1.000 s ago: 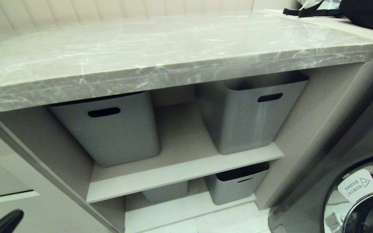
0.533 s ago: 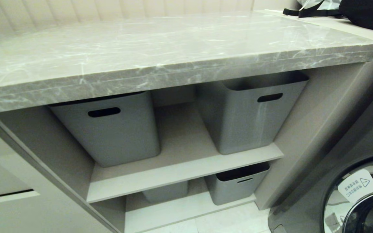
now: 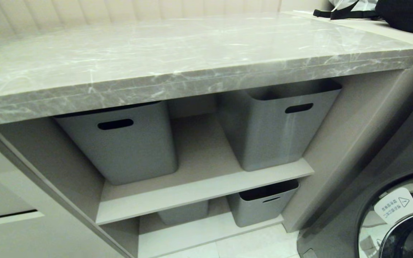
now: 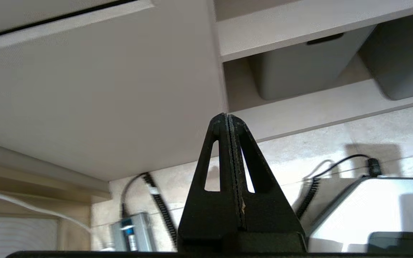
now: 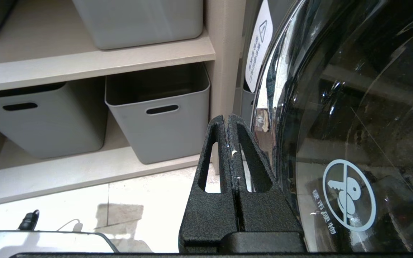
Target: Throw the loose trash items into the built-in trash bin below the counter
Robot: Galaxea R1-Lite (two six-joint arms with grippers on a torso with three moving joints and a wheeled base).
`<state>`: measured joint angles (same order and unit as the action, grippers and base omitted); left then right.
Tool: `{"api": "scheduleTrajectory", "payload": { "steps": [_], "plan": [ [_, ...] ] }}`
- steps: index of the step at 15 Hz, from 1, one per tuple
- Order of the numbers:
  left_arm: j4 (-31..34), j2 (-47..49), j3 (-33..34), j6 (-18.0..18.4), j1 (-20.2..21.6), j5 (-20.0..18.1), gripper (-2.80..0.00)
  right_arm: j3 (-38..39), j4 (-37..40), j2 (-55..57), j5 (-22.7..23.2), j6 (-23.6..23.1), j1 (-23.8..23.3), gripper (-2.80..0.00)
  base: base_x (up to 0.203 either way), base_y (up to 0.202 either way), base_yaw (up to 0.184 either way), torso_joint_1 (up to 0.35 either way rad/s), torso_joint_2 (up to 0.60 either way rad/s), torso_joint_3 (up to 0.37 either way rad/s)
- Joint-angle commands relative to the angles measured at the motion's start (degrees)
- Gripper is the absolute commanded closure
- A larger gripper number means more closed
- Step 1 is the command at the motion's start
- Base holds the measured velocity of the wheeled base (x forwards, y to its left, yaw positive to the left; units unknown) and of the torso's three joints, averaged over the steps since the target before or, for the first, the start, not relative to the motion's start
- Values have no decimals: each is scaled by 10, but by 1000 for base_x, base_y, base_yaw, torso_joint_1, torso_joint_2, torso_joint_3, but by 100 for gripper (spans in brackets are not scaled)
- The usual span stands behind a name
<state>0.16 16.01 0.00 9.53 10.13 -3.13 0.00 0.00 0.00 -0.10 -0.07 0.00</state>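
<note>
My left end effector, pressed together and empty, has dropped out of the head view; the worktop shows no trash, so I judge the job finished.

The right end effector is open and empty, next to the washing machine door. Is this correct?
Not quite: the right end effector is shut, its fingers pressed together, as the right wrist view shows. It is empty and next to the washing machine door.

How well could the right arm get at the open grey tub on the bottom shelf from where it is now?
Probably yes. The right pincer is shut and empty, low beside the washer door, and the grey tub sits just ahead of it with only bare floor between. It would need to open first.
</note>
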Motion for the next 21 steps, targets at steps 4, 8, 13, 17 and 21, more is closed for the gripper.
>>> {"api": "scheduleTrajectory", "payload": {
  "steps": [4,8,13,17,21],
  "plan": [
    [1,1,0,10,-41,-5,0,0,0,0,0,0,0,0,0,0,0,0,0,0],
    [0,-74,0,1,-112,-4,0,0,0,0,0,0,0,0,0,0,0,0,0,0],
    [5,-159,0,-35,-105,23,0,0,0,0,0,0,0,0,0,0,0,0,0,0],
    [4,-159,0,-37,-104,23,0,0,0,0,0,0,0,0,0,0,0,0,0,0],
    [4,-159,0,-39,-104,24,0,0,0,0,0,1,0,0,0,0,0,0,0,0]
  ]
}}
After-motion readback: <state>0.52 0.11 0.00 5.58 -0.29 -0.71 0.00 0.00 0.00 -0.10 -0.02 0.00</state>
